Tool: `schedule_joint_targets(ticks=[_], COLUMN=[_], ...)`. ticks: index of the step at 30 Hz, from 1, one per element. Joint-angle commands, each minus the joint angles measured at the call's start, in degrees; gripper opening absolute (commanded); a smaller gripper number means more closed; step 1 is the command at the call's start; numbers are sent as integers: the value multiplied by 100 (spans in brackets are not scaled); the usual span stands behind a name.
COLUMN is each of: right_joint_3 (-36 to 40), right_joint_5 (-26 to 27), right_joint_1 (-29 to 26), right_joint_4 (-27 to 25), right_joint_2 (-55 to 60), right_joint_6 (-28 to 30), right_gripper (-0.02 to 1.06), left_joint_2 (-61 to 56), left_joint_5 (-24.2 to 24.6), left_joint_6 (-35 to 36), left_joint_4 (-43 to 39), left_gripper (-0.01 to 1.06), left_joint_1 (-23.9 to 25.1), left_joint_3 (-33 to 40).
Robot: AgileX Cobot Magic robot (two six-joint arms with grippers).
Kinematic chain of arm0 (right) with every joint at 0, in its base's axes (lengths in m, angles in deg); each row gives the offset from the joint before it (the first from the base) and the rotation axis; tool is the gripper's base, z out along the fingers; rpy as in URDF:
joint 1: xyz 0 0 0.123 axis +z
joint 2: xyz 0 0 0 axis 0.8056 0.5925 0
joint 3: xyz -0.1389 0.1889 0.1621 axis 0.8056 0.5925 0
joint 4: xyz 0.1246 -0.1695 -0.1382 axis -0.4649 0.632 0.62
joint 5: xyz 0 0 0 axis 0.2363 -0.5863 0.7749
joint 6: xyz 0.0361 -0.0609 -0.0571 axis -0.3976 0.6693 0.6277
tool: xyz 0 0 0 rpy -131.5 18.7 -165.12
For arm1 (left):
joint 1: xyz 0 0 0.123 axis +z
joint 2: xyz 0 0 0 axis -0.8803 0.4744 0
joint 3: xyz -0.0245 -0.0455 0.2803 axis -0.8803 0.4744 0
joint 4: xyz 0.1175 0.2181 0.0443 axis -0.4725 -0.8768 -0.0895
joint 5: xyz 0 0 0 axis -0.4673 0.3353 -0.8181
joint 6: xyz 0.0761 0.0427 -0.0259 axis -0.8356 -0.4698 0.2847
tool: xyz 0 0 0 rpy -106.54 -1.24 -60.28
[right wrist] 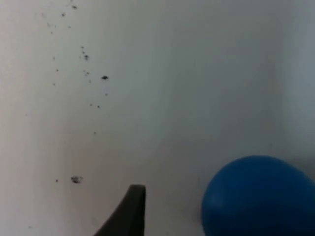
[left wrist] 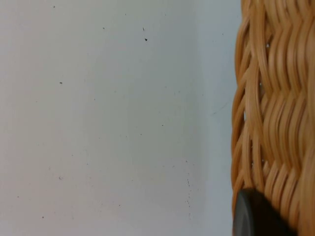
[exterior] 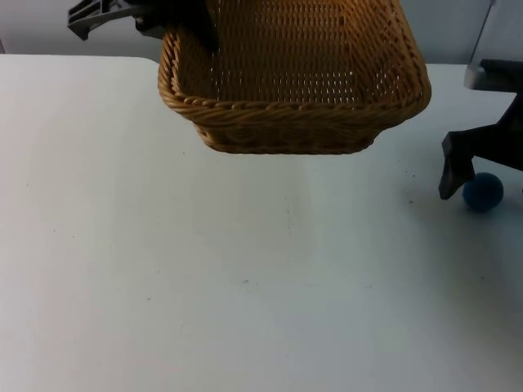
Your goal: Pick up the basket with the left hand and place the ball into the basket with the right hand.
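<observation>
A woven tan basket (exterior: pixel 294 90) hangs in the air over the far middle of the table, tilted so that I look into it. My left gripper (exterior: pixel 192 28) is shut on its far-left rim; in the left wrist view a black fingertip (left wrist: pixel 256 216) presses against the wicker wall (left wrist: pixel 275 108). A small blue ball (exterior: pixel 483 192) rests on the table at the right edge. My right gripper (exterior: pixel 484 181) is low over the ball and open, with one finger (exterior: pixel 453 167) just left of it. The right wrist view shows that fingertip (right wrist: pixel 130 211) apart from the ball (right wrist: pixel 258 196).
The white table (exterior: pixel 245 278) stretches wide and bare in front of the basket. The grey partition wall (exterior: pixel 33 24) closes off the far side. A grey part of the right arm (exterior: pixel 490 75) sits behind the ball.
</observation>
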Motion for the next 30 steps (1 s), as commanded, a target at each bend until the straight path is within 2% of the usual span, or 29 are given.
schedule_joint_targets(ticks=[1, 5, 7, 9, 10, 12, 14, 20, 23, 24, 30], right_joint_3=[-41, -41, -41, -41, -41, -41, -41, -41, -41, -41, -41], right_joint_5=[0, 0, 31, 76, 76, 97, 121, 134, 99, 65, 14], right_joint_1=[30, 30, 30, 30, 30, 30, 30, 30, 30, 30, 30], right_joint_4=[-17, -17, -17, -17, -17, 37, 46, 46, 30, 30, 5], right_joint_2=[36, 62, 66, 66, 66, 66, 66, 66, 41, 12, -276], right_joint_6=[42, 42, 42, 42, 42, -118, -118, -118, -128, -172, -172], right_gripper=[100, 96, 82, 55, 55, 40, 31, 20, 2, 0, 0], left_joint_2=[-60, -60, -60, -60, -60, -60, -60, -60, -60, -60, -60], left_joint_5=[-85, -85, -98, -98, -98, -98, -98, -98, -98, -98, -87], left_joint_6=[46, 46, 46, 46, 46, 46, 46, 46, 46, 46, 46], left_joint_4=[96, 96, 84, 70, 70, 56, 58, 58, 58, 58, 42], left_gripper=[0, 0, 0, 0, 0, 0, 0, 0, 0, 0, 0], left_joint_1=[19, 19, 27, 27, 27, 27, 27, 27, 27, 27, 27], left_joint_3=[-53, -53, -53, -53, -53, -53, -53, -53, -53, -53, -53])
